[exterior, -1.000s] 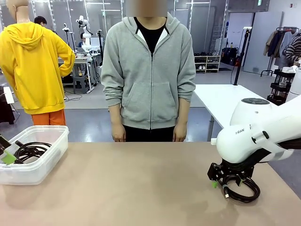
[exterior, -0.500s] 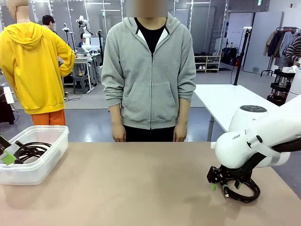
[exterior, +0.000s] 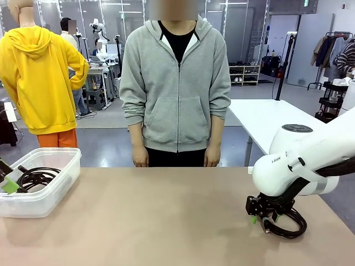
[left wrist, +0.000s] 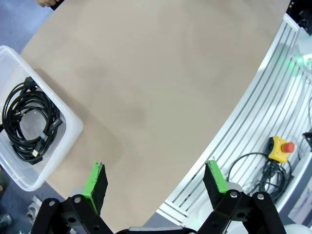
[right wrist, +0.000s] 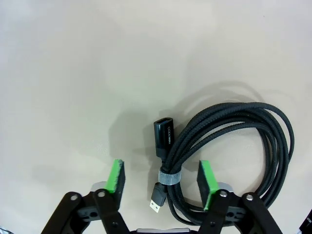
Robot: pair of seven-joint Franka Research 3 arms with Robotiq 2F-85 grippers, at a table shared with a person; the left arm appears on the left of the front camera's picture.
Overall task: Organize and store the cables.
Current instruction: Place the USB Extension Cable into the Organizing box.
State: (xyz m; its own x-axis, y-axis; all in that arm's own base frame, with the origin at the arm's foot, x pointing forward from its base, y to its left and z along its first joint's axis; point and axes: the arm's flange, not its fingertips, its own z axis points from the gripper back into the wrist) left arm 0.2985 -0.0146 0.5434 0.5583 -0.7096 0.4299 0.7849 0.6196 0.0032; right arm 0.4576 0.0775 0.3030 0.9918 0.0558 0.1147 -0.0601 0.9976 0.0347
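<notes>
A coiled black cable (right wrist: 243, 122) bound by a small grey tie lies on the tan table at the right (exterior: 294, 227). My right gripper (right wrist: 161, 180) is lowered over it, its green pads on either side of the tied section and plug ends. The jaws are open, with a gap between each pad and the cord. My right gripper (exterior: 260, 219) is low on the table in the front view. More coiled cables (left wrist: 29, 122) lie in the clear plastic bin (left wrist: 68, 126) at the table's left (exterior: 33, 177). My left gripper (left wrist: 156, 178) hangs open and holds nothing.
A person in a grey hoodie (exterior: 176, 83) stands at the table's far edge, hands down. The bin (exterior: 50, 199) sits at the left. A yellow emergency-stop button (left wrist: 280, 147) and loose wiring lie beyond the table's edge in the left wrist view.
My right arm has sunk a little and shifted slightly left over the coiled cable on the table. The left arm and the person have not moved.
</notes>
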